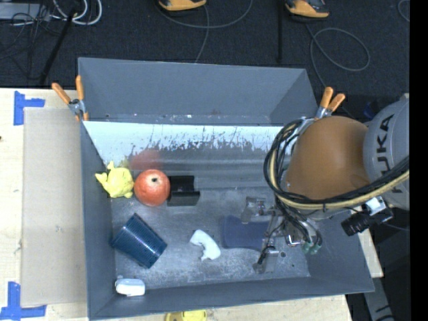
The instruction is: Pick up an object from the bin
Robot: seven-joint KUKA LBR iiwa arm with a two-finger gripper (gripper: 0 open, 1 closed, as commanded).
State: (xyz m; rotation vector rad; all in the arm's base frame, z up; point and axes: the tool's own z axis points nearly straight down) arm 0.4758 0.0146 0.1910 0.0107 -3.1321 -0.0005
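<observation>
Your piece is the slate-blue thing (239, 233) on the floor of the bin (194, 99), lower right of the frame's middle. It looks flat and soft-edged, roughly a rounded rectangle, dull and dark against the grey metal. It lies flat, with its long side running left to right. Its right end is hidden behind the arm's wrist (324, 159), so you can't tell its full outline or what kind of thing it is.
</observation>
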